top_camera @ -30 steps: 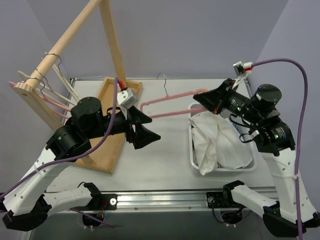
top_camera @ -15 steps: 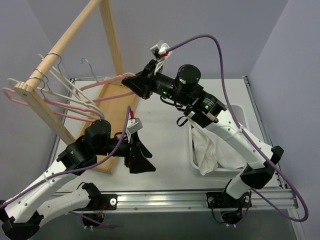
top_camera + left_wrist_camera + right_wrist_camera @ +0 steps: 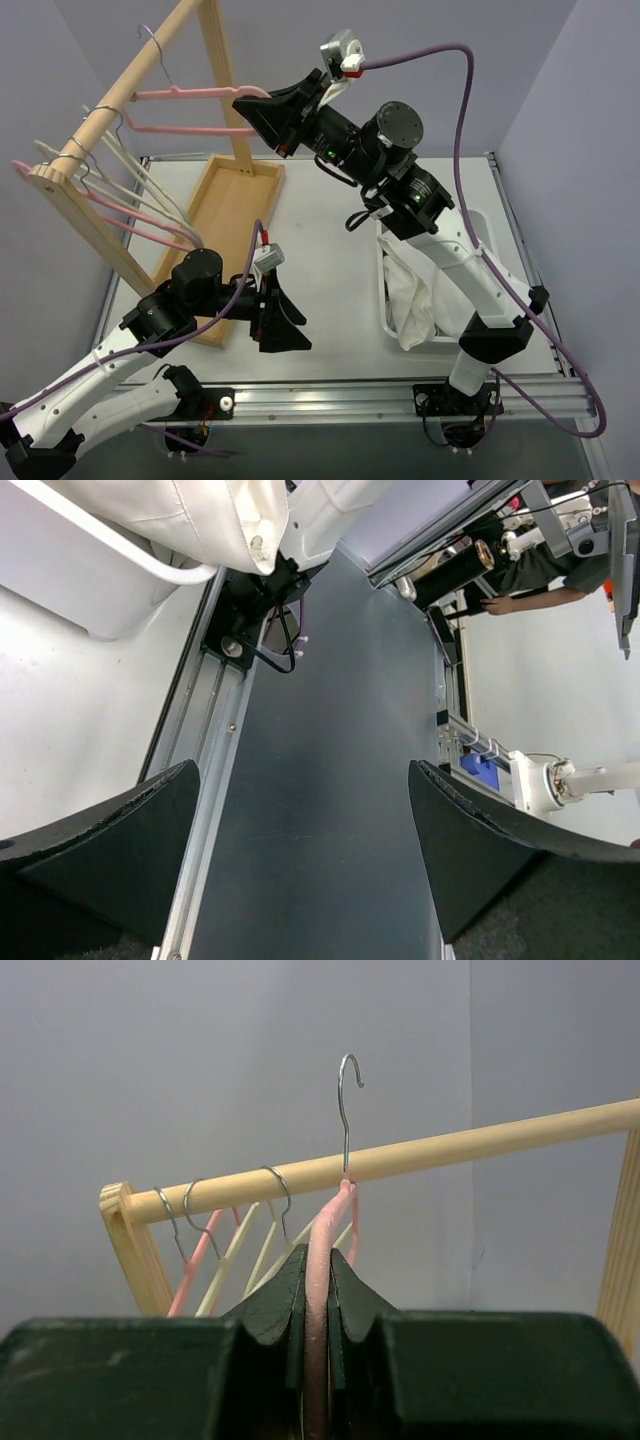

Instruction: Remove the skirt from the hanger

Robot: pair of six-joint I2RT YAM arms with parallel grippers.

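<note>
My right gripper (image 3: pixel 252 108) is shut on one shoulder of the pink hanger (image 3: pixel 190 96) and holds it level, high up beside the wooden rail (image 3: pixel 120 95). In the right wrist view the pink arm (image 3: pixel 325 1228) runs between the pressed fingers of that gripper (image 3: pixel 318 1260). The silver hook (image 3: pixel 347 1110) stands with its curve above the rail (image 3: pixel 450 1150). No cloth hangs on the hanger. The skirt is out of view. My left gripper (image 3: pixel 290 325) hovers low near the table's front, open and holding nothing (image 3: pixel 305 850).
Several cream and pink hangers (image 3: pixel 130 190) hang on the rail's left end. The rack stands on a wooden tray base (image 3: pixel 225 210). A white bin (image 3: pixel 385 300) at the right holds white cloth (image 3: pixel 430 290). The front rail (image 3: pixel 200 780) lies below and just in front of my left gripper.
My right arm swung from over the bin to the left and up, carrying the pink hanger to the rail. My left arm drew back toward the table's front, still open.
</note>
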